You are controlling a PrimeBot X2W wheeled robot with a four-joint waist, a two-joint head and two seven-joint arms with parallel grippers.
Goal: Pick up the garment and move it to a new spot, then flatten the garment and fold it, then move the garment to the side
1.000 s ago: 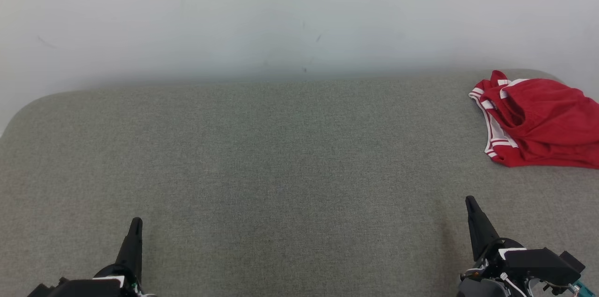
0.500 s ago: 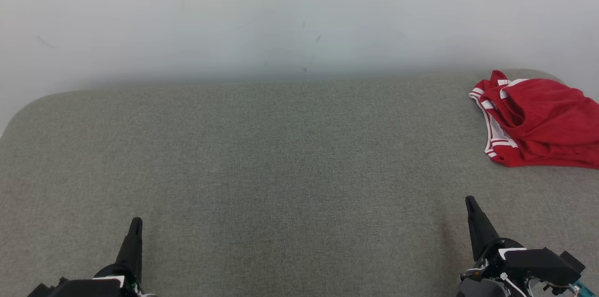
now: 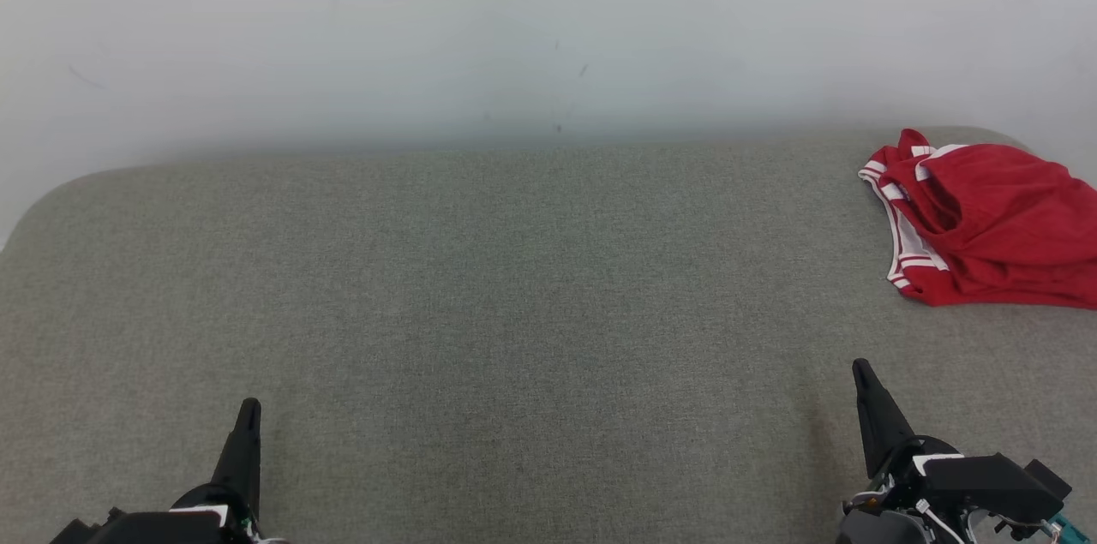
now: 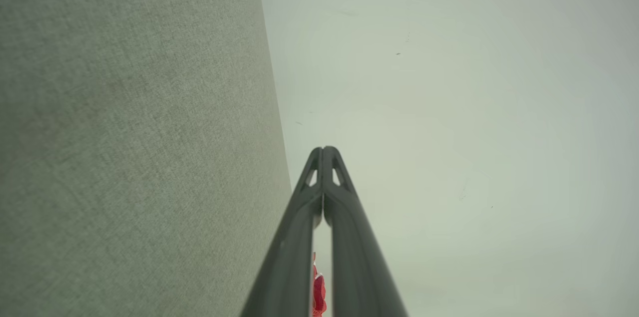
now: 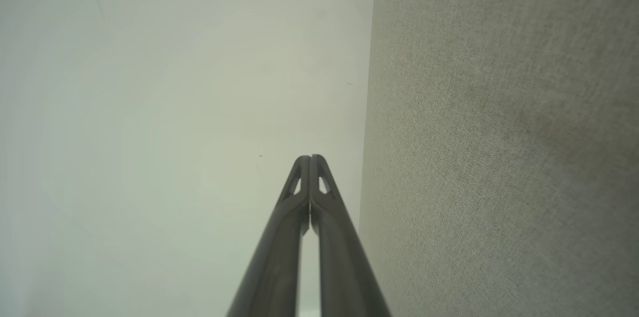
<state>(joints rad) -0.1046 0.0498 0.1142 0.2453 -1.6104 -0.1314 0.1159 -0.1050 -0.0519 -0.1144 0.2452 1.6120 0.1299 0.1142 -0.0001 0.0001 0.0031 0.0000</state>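
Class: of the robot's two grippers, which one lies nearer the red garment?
The right gripper, at the head view's lower right, below the red garment lying far right on the grey surface. The left gripper sits lower left, far across.

1. The garment (image 3: 986, 227) is bright red, with white stripes along its edges.
2. The surface (image 3: 514, 313) is grey-green all over, with a fine woven, speckled look.
3. The wall (image 3: 548, 21) behind it is pale grey-white, with a few tiny dark marks.
4. The left fingers (image 3: 242, 441) are black.
5. The right fingers (image 3: 872, 411) are black too, with a white patch (image 3: 934, 463) and a small blue-green bit (image 3: 1065, 529) at their base.
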